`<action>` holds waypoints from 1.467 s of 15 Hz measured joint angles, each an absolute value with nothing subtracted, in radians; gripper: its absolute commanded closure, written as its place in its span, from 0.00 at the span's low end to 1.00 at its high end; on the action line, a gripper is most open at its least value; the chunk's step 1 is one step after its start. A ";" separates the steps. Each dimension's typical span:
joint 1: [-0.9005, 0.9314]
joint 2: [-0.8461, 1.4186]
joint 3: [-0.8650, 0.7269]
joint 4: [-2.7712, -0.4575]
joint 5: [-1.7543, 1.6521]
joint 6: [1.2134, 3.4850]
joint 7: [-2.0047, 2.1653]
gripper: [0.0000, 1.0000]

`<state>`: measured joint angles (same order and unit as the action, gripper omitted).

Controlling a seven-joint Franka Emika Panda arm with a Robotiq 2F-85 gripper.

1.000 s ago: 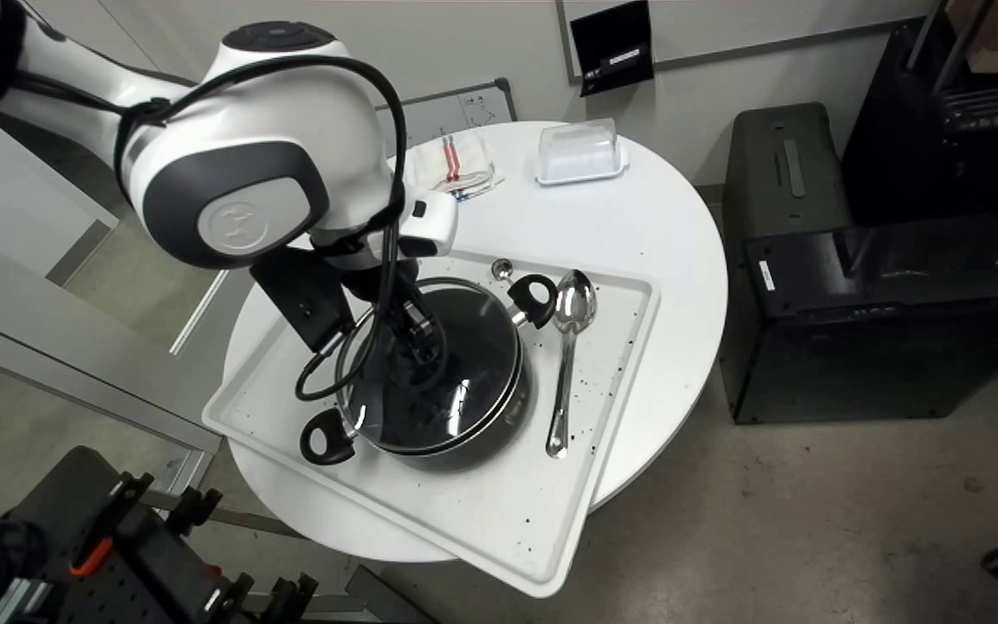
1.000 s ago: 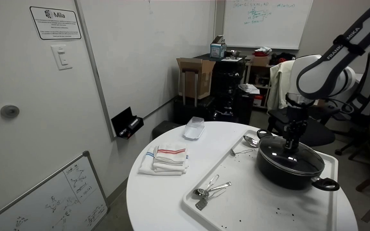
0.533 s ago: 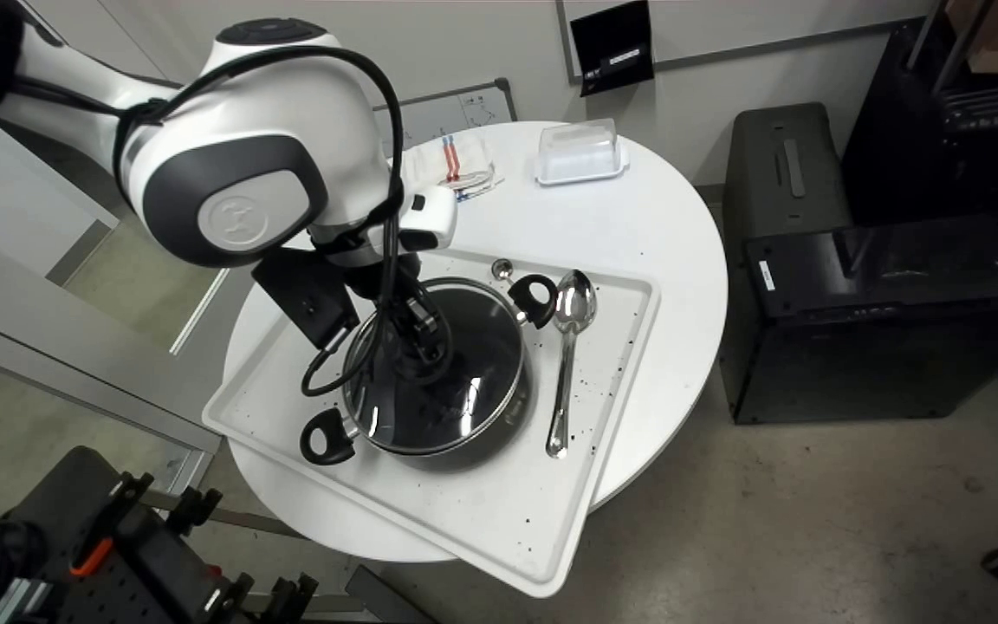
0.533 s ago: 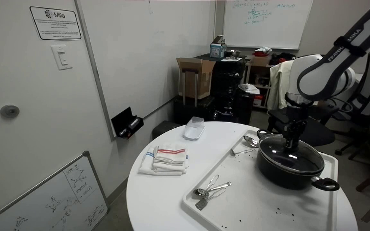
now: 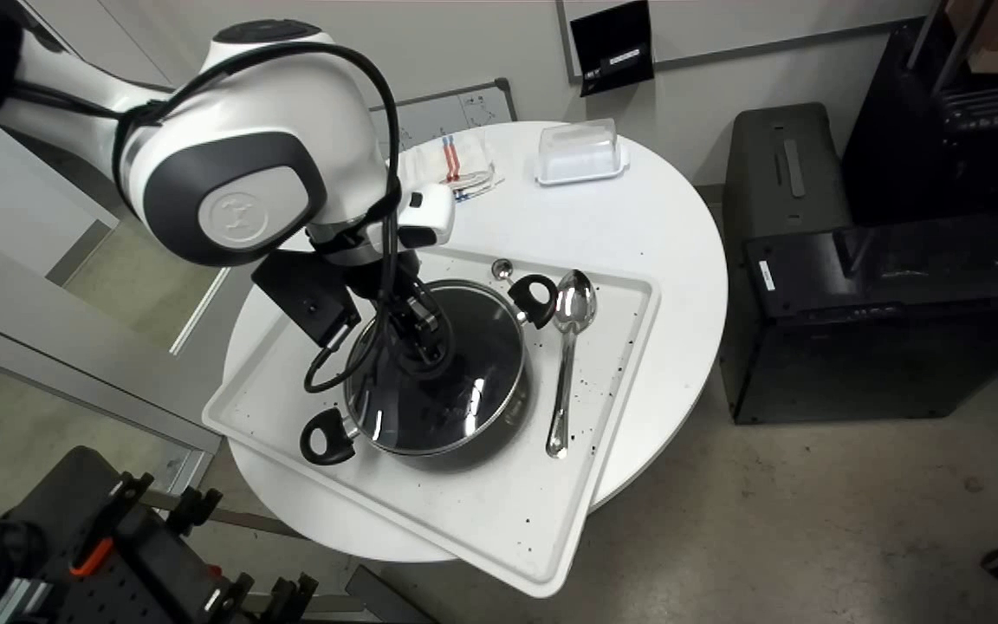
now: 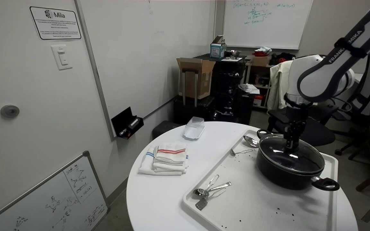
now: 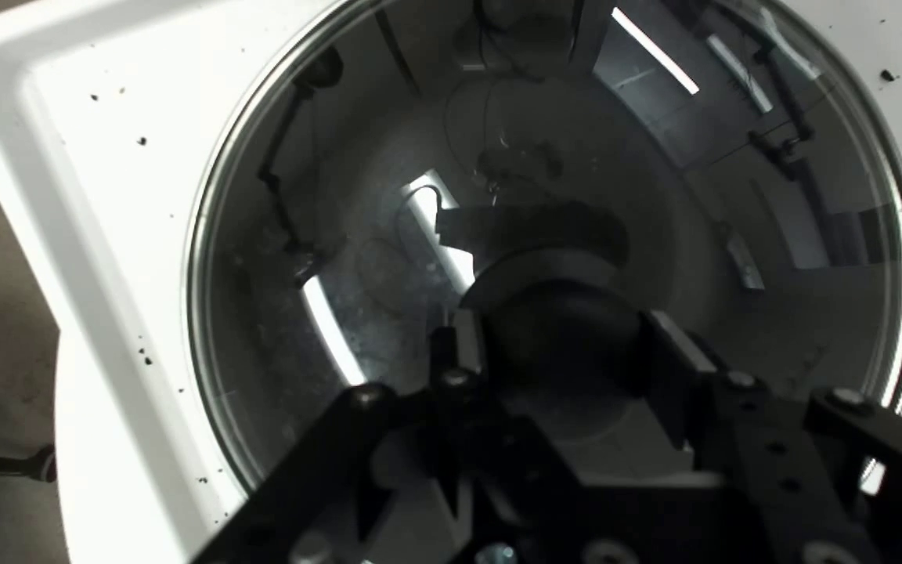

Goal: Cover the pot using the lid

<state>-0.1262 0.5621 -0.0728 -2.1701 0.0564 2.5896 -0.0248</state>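
Observation:
The black pot [image 6: 278, 175] stands on the tray, with its short side handles showing in both exterior views. The clear glass lid [image 6: 305, 162] lies on top of the pot, its metal rim looking about level with the pot's rim; it also shows in an exterior view [image 5: 486, 368] and fills most of the wrist view [image 7: 326, 196]. My gripper [image 6: 290, 146] points down over the lid's middle. In the wrist view its fingers [image 7: 564, 345] stand on both sides of the dark knob and appear to press on it. The pot's inside is dark behind the glass.
The white tray [image 5: 542, 537] lies on a round white table [image 5: 681, 260]. A large spoon [image 5: 565, 373] lies beside the pot. Several small metal utensils [image 6: 204, 192] lie at a tray corner. Folded towels [image 6: 169, 160] and a clear-lidded container [image 5: 581, 156] stand farther off.
The lid has shifted slightly on the pot, with my gripper moving along. In the last half second, almost nothing has moved.

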 measured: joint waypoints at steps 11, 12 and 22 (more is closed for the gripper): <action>-0.101 0.573 -0.086 -2.170 0.024 2.599 -0.017 0.75; -0.100 0.573 -0.086 -2.170 0.024 2.599 -0.017 0.75; -0.100 0.574 -0.087 -2.170 0.023 2.599 -0.017 0.75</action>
<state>-0.1000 0.5736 -0.0866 -2.1700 0.0234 2.5988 -0.0171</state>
